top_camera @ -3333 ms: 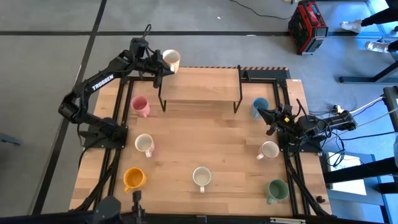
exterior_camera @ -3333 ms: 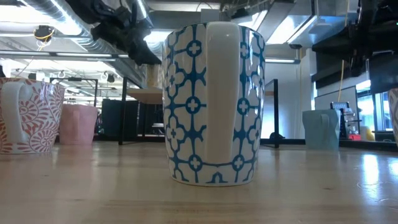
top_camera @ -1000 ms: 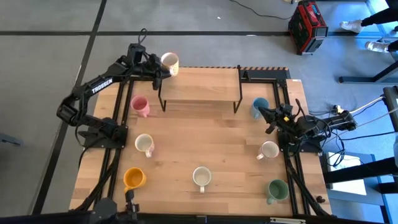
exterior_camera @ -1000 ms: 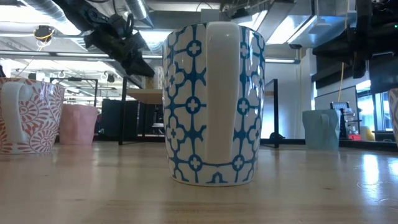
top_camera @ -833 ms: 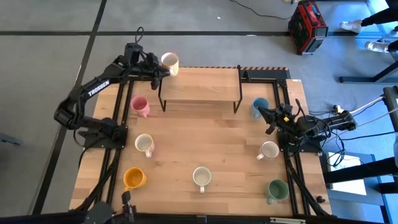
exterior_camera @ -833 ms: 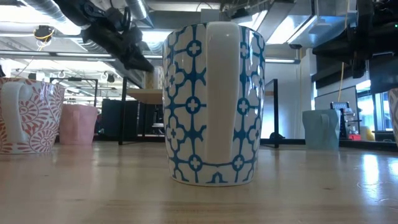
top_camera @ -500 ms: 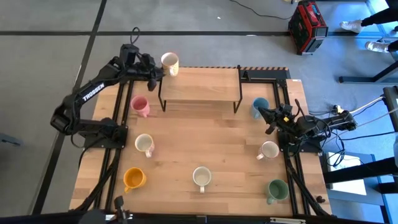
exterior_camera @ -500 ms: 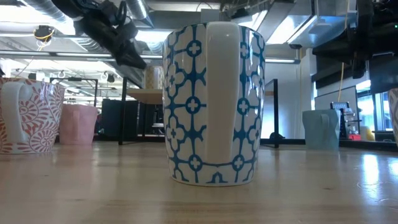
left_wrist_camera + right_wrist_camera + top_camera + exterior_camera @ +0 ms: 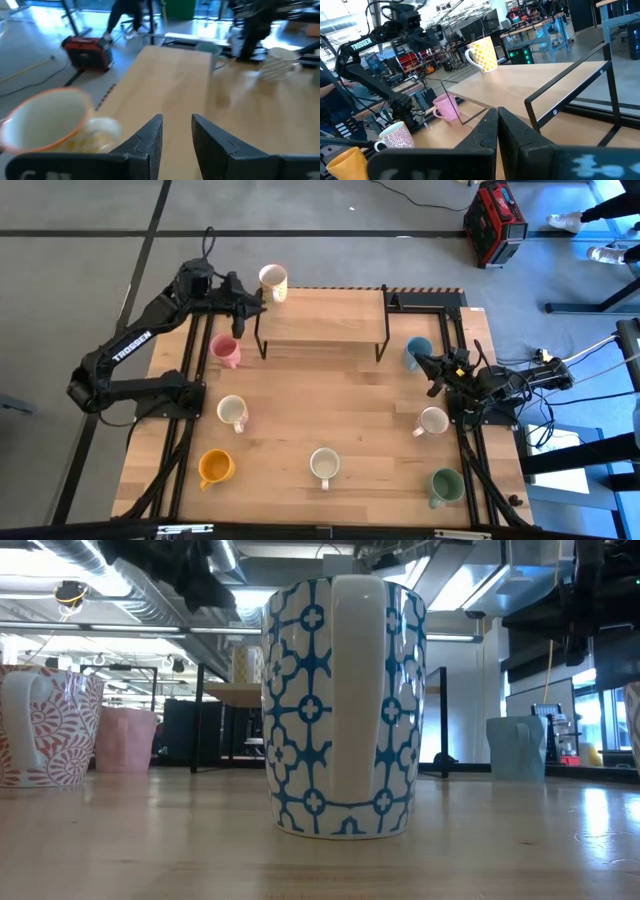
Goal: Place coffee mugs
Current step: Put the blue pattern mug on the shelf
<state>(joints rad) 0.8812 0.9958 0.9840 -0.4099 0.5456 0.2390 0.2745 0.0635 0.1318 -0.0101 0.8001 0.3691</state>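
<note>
The yellow-dotted mug [image 9: 273, 281] stands upright on the far left corner of the raised wooden shelf [image 9: 325, 317], and the left end effector [image 9: 250, 295] sits just beside it on the outer side, apart from it with its fingers released and empty; in the left wrist view the mug [image 9: 47, 120] lies off to one side of the parted fingers [image 9: 150, 140], not between them. With that mug placed, the next pick likely turns on the pink mug [image 9: 225, 349], which stands on the tabletop [image 9: 340, 410] near the shelf's left leg and closest to the left arm, whose forearm stretches from its base at the left edge toward the shelf corner. The right end effector [image 9: 420, 361] is clenched on nothing, held high beside the light blue mug [image 9: 416, 352] at the right. The other mugs stand on the tabletop: red-patterned [image 9: 232, 412], orange [image 9: 215, 468], blue-patterned [image 9: 324, 465], green [image 9: 445, 484], white [image 9: 433, 421]
</note>
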